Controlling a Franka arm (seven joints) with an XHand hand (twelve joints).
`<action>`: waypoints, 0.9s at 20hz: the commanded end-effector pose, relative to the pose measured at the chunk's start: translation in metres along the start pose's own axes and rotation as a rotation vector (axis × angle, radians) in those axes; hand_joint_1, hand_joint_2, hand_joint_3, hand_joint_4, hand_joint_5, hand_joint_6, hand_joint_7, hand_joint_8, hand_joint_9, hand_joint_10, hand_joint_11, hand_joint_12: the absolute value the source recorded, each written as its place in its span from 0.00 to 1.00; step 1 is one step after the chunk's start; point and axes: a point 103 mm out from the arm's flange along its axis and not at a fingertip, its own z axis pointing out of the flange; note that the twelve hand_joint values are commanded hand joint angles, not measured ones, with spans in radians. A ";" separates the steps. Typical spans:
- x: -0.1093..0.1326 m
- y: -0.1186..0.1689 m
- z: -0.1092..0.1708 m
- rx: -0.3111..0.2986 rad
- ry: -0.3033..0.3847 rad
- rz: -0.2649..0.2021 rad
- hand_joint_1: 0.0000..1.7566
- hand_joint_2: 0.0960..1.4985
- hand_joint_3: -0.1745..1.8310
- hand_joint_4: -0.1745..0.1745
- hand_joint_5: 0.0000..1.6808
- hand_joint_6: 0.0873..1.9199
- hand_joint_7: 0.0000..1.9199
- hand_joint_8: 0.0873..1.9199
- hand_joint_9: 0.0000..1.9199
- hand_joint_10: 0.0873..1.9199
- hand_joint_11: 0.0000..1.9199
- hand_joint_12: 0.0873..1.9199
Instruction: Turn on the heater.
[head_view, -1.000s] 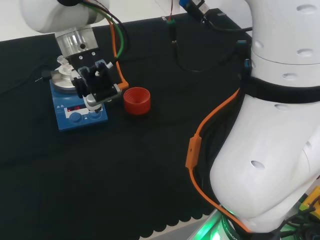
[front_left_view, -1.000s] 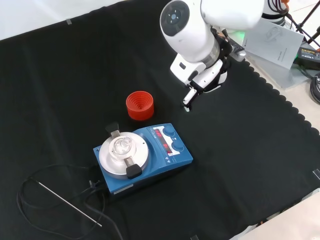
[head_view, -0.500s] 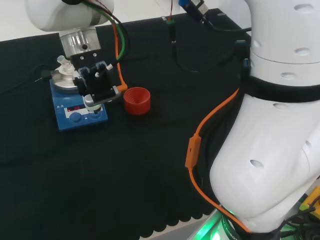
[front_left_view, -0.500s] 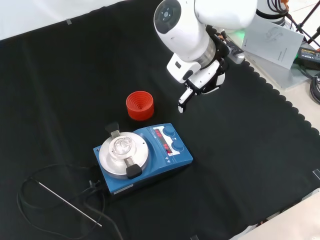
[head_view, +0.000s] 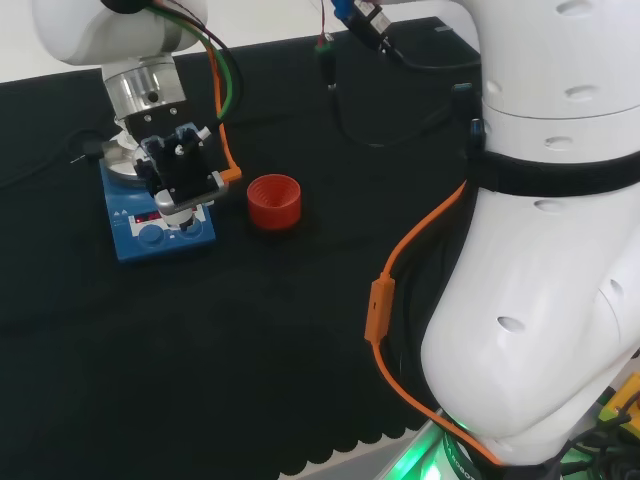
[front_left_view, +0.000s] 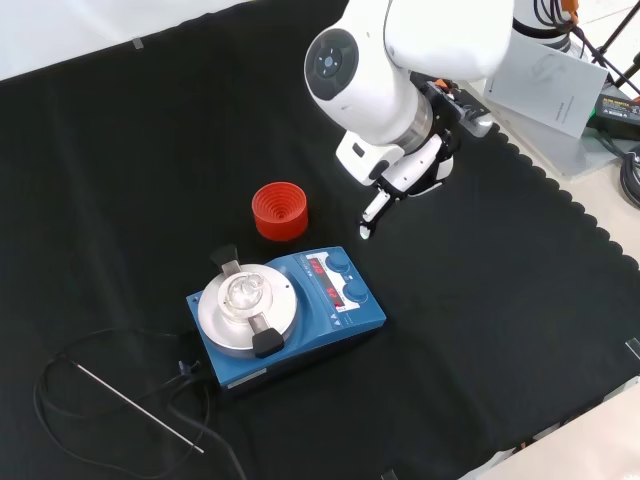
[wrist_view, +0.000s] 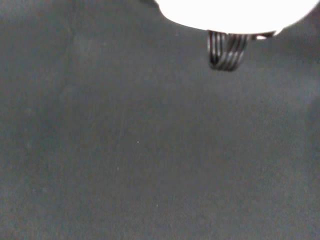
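Note:
The heater (front_left_view: 300, 315) is a blue box with a round silver plate, a lit red display and two blue knobs (front_left_view: 342, 263) on its front panel. In the head view the heater (head_view: 150, 228) lies at the left, partly behind the hand (head_view: 178, 170). In the front view the hand (front_left_view: 405, 175) hangs above the cloth just up and right of the knobs. One finger (front_left_view: 370, 212) points down towards them with a gap between; the rest look curled and hold nothing. A blurred white part of the hand (wrist_view: 235, 12) shows in the wrist view over bare cloth.
A red ribbed ring (front_left_view: 279, 211) stands on the cloth beside the heater, left of the pointing finger in the front view. A small clear glass piece (front_left_view: 243, 291) sits on the silver plate. A thin probe and black cable (front_left_view: 130, 405) trail off the heater. Papers (front_left_view: 545, 80) lie past the cloth's edge.
The hand has moved closer to the heater: left in the head view, and down towards the knobs in the front view. The heater and red ring have stayed put.

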 end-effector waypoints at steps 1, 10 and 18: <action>0.004 -0.002 0.003 0.013 -0.012 -0.011 0.88 0.36 0.64 0.42 0.09 0.23 0.80 1.00 0.82 0.99 0.75 0.77; 0.014 -0.003 0.014 0.023 -0.004 -0.043 0.87 0.37 0.64 0.46 0.09 0.22 0.79 1.00 0.81 1.00 0.75 0.77; 0.013 0.006 0.011 0.000 0.009 -0.029 0.88 0.37 0.64 0.46 0.09 0.19 0.79 1.00 0.81 1.00 0.75 0.78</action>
